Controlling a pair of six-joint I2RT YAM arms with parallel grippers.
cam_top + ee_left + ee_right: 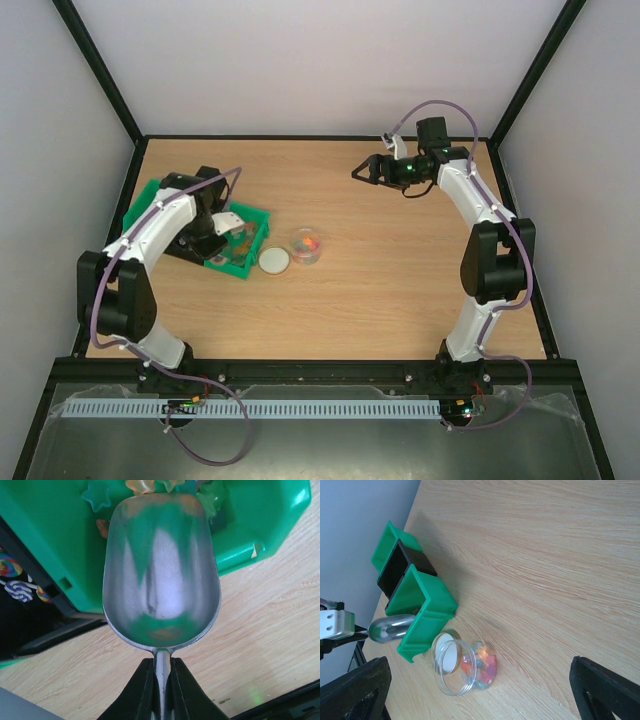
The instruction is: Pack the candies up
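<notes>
Left gripper: my wrist view shows both fingers pressed together on the thin handle of the metal scoop, pinching it just behind the bowl.
Scoop: it points away from the fingers with its hollow side facing the camera. I see only reflections in the bowl, no sweets.
Candies: a small cluster lies in the green bin right at the scoop's front lip, orange and pale green pieces, some star-shaped. I cannot tell whether the lip touches them.
Scoop against bin: the front half of the bowl hangs over the bin, while the back half and the handle are over bare table.
Jar: it stands on the table just right of the bin, open, with a few more orange and red sweets in the bottom, well apart from the scoop.
Lid: it lies flat between the bin and the jar.
Right gripper: its fingers are spread wide with nothing between them. It hangs above the far right of the table, well away from the jar and bin.
</notes>
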